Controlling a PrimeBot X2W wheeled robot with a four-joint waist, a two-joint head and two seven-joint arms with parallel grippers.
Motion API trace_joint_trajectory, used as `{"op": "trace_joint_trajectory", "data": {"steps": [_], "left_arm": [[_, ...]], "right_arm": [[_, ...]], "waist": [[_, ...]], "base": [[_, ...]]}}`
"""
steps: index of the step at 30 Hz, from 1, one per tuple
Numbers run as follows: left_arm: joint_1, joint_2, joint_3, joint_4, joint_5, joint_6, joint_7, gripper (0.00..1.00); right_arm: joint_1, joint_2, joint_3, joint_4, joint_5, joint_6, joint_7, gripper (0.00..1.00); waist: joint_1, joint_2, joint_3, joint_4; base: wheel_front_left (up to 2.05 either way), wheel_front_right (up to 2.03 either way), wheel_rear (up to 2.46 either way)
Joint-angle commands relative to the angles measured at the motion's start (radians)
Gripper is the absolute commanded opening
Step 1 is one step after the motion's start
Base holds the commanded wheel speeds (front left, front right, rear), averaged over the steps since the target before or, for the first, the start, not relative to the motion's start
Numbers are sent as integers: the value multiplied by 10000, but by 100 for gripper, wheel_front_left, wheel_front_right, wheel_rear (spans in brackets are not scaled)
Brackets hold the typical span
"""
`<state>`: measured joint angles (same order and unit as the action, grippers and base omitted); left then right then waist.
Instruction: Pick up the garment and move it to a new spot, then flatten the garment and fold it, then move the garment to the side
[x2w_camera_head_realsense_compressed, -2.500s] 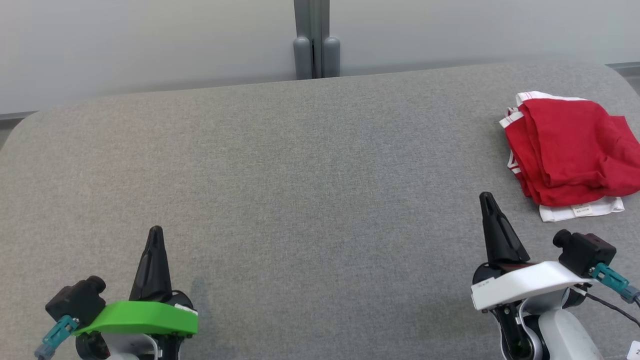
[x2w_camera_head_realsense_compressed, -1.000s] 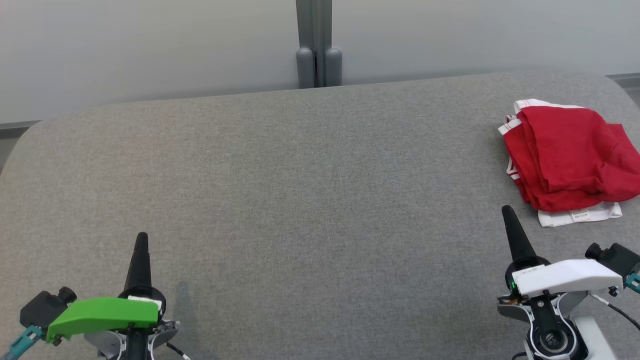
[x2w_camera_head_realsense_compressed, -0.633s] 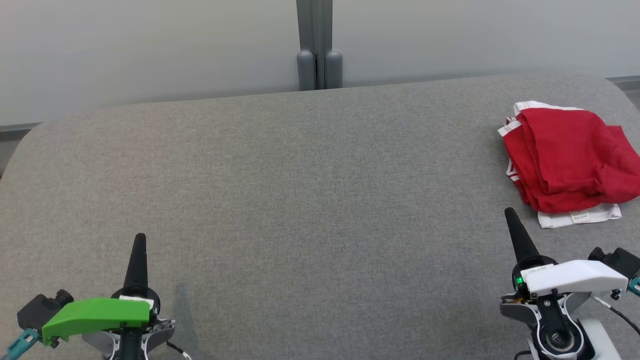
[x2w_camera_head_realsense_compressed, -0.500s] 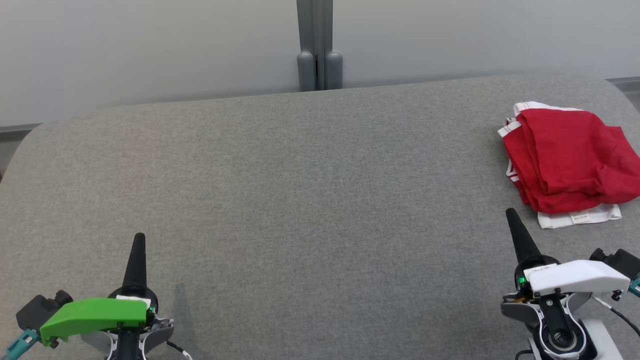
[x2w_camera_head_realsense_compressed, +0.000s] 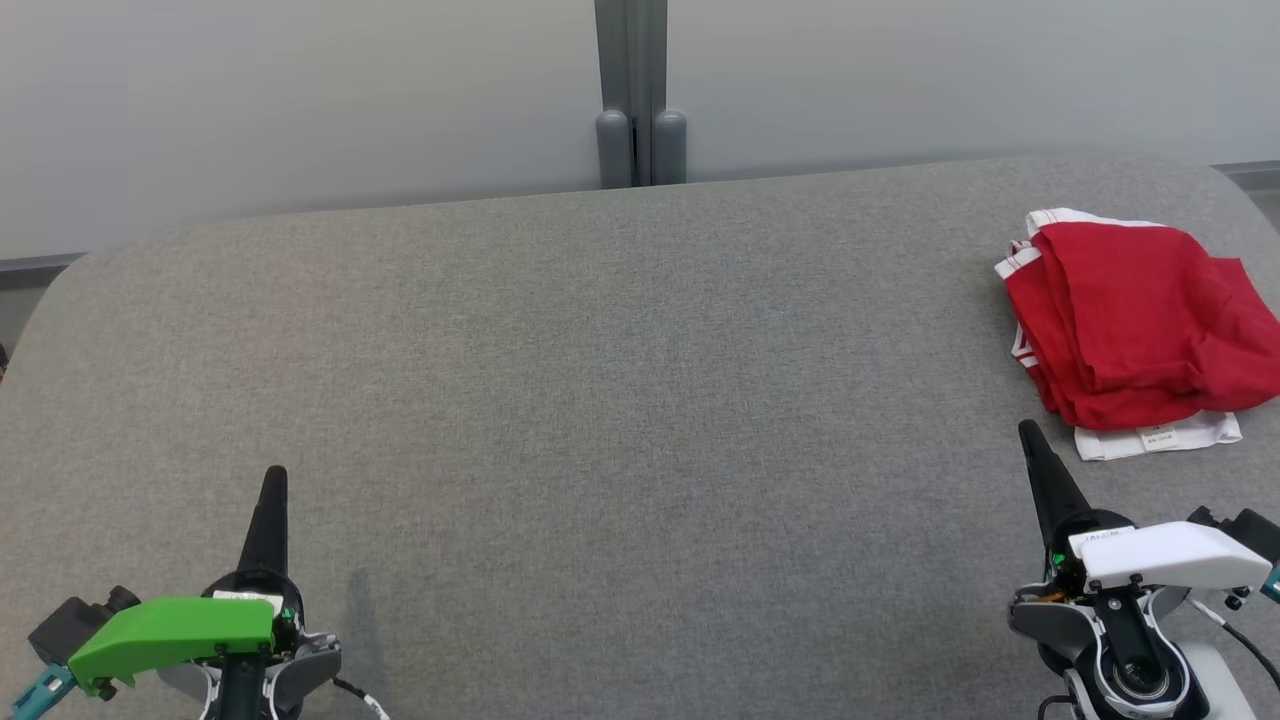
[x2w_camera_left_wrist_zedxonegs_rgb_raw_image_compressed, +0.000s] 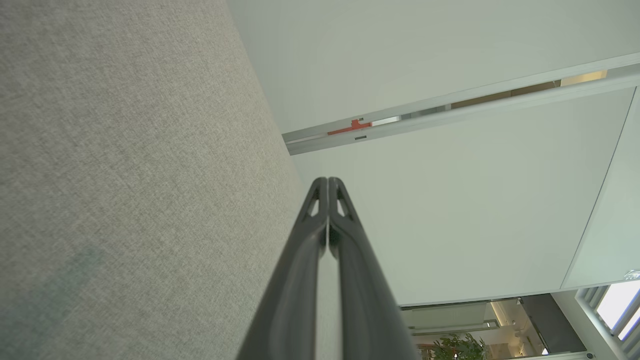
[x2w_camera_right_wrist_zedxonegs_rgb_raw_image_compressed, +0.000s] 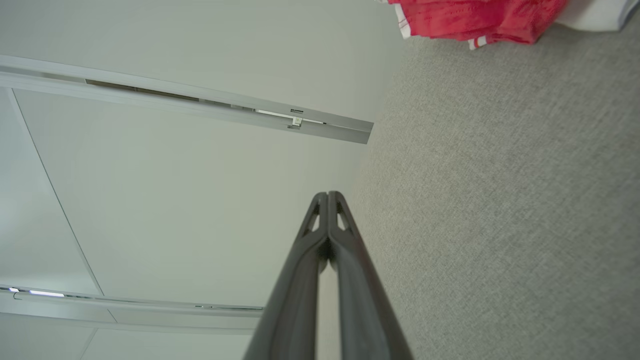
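Looks finished, with the garment (x2w_camera_head_realsense_compressed: 1130, 320) lying folded at the far right of the table (x2w_camera_head_realsense_compressed: 600, 400), just beyond the right gripper (x2w_camera_head_realsense_compressed: 1028, 435), that and the left gripper (x2w_camera_head_realsense_compressed: 272, 476) clenched empty, leaving nothing evident to do.

The garment (x2w_camera_head_realsense_compressed: 1130, 320) is bright red, with white edge bands that carry thin red stripes, and it has a white layer with a small pale label (x2w_camera_head_realsense_compressed: 1160, 437). The table (x2w_camera_head_realsense_compressed: 600, 400) is covered in plain, finely mottled grey cloth. The left tool (x2w_camera_head_realsense_compressed: 272, 478) is black and has a vivid green cover (x2w_camera_head_realsense_compressed: 170, 630); the right tool (x2w_camera_head_realsense_compressed: 1028, 432) is black too, with a white cover (x2w_camera_head_realsense_compressed: 1170, 555). The wall (x2w_camera_head_realsense_compressed: 300, 100) is pale grey-white, and the post (x2w_camera_head_realsense_compressed: 640, 90) in it is darker grey.
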<state>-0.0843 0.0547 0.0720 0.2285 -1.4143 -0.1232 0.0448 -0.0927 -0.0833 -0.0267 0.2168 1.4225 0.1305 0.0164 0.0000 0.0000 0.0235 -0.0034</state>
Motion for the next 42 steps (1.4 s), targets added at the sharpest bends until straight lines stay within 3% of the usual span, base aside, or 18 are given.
{"op": "trace_joint_trajectory", "data": {"steps": [1, 31, 42], "left_arm": [[-241, 70, 73, -16, -209, -36, 71, 0], [-305, 47, 367, 184, -2118, -105, 667, 0], [-284, 31, 375, 180, -2052, -105, 680, 0]], "right_arm": [[-163, -29, -65, -4, 244, 3, 74, 0], [-159, 32, -497, 278, 2296, 4, 700, 0], [-162, 72, -542, 276, 2185, 5, 715, 0]], "waist": [[0, 0, -10, 2], [0, 0, -204, 34], [0, 0, -204, 34]], "base": [[0, 0, 0], [0, 0, 0], [0, 0, 0]]}}
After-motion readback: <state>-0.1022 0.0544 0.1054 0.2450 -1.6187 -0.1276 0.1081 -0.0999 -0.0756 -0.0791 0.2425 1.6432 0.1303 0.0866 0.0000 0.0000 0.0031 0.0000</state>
